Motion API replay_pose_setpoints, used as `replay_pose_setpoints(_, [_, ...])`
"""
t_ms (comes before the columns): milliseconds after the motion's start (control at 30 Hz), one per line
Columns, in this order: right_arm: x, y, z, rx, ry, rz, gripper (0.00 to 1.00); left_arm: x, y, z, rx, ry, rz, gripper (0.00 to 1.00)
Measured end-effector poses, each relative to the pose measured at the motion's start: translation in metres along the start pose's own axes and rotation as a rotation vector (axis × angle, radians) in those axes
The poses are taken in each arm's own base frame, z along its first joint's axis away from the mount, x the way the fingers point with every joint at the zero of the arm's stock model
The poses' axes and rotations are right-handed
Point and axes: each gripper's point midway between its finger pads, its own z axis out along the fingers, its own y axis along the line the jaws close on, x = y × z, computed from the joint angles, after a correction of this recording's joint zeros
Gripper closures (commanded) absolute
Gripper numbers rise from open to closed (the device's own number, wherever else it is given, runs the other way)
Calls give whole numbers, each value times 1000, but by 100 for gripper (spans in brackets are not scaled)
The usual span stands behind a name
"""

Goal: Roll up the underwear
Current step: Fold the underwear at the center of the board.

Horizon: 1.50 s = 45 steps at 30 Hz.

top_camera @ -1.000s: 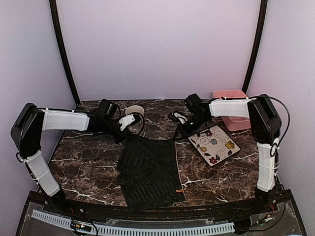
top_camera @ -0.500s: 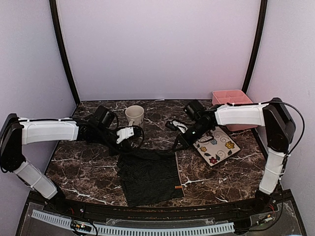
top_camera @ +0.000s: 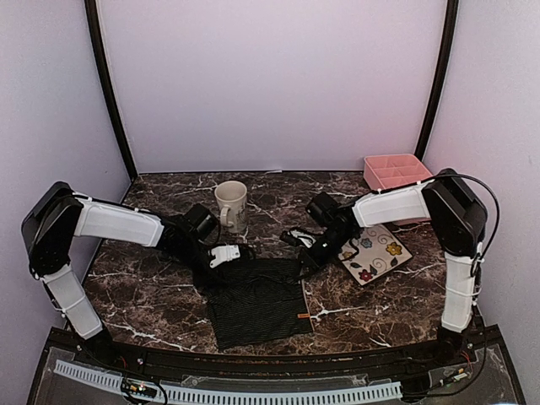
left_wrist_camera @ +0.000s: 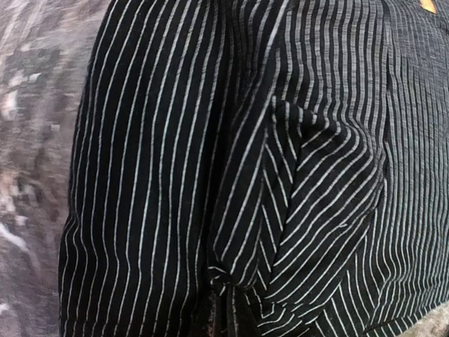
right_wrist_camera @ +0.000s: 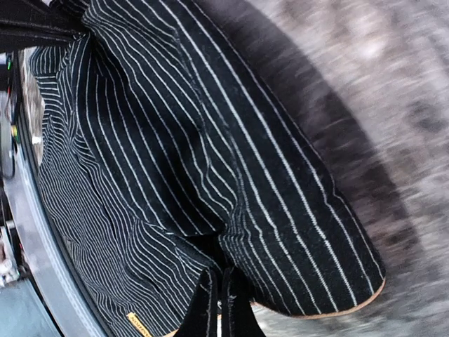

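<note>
**A:** What was the left gripper [top_camera: 231, 253] doing?

**B:** It was clamped tight on the far left corner of the underwear [top_camera: 257, 302]. Its wrist view showed the fingertips [left_wrist_camera: 223, 319] pinched together on a bunched fold of black cloth with thin white stripes.

**A:** And where was the garment itself?

**B:** It lay on the marble table [top_camera: 143, 287], toward the front edge and between the two arms, with its far edge held at both corners. A small orange tag [top_camera: 305, 315] sat at its near right corner. A cream mug [top_camera: 231, 204] stood upright behind it, apart from the cloth.

**A:** And the right gripper [top_camera: 301, 263]?

**B:** Closed as well, gripping the far right corner, with its fingers [right_wrist_camera: 207, 302] pressed together on the striped cloth.

**A:** Was there anything further right?

**B:** A flowered square plate [top_camera: 369, 250] lay just beside that gripper, and a pink divided tray [top_camera: 394, 172] sat at the back right corner.
</note>
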Motion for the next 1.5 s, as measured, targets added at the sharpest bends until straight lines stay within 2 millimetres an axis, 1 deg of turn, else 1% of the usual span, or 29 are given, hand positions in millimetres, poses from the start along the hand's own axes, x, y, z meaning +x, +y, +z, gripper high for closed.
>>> replay_pose_setpoints(67, [-9,-8,-3,5,-20,24,100,-6,17,2,-45,11,-20,100])
replay_pose_setpoints(167, [-29,-23,-9,29,-62,55,100,-17,51,3,-133,20,-41,100])
replay_pose_setpoints(233, [-40,-33,-17,48,-88,65,100,-19,64,2,-172,17,-47,100])
replay_pose_setpoints(300, [-52,-36,-25,65,-120,59,100,-17,69,-2,-191,16,-54,100])
replay_pose_setpoints(400, [-67,-35,-38,75,-161,34,100,-19,70,-14,-211,-9,-52,100])
replay_pose_setpoints(500, [-72,-24,-51,72,-185,3,100,-29,65,-37,-231,-68,-23,100])
replay_pose_setpoints(533, [-73,-19,-57,71,-200,-13,100,-35,63,-49,-239,-94,-9,100])
replay_pose_setpoints(667, [-71,-1,-77,59,-237,-56,100,-50,52,-81,-237,-170,31,100])
replay_pose_setpoints(767, [-62,6,-80,46,-238,-64,100,-53,39,-90,-193,-199,50,100])
replay_pose_setpoints(867, [-44,10,-69,35,-198,-59,100,-45,24,-85,-134,-196,55,100])
replay_pose_setpoints(1000, [-11,9,-46,19,-115,-29,100,-18,0,-64,-48,-136,42,100])
replay_pose_setpoints(1067, [-1,9,-37,9,-86,-18,100,-6,-8,-53,-14,-101,30,100])
replay_pose_setpoints(1133, [2,7,-30,1,-75,-12,100,2,-13,-42,11,-74,19,100])
replay_pose_setpoints(1300, [2,-3,-11,-6,-62,9,100,20,-9,-11,27,0,-31,100])
replay_pose_setpoints(1367, [2,-6,-6,-10,-56,22,100,16,-2,-8,10,-6,-32,100])
replay_pose_setpoints(1500, [-10,-9,-4,-8,-71,22,100,4,17,-3,-22,-17,-37,100])
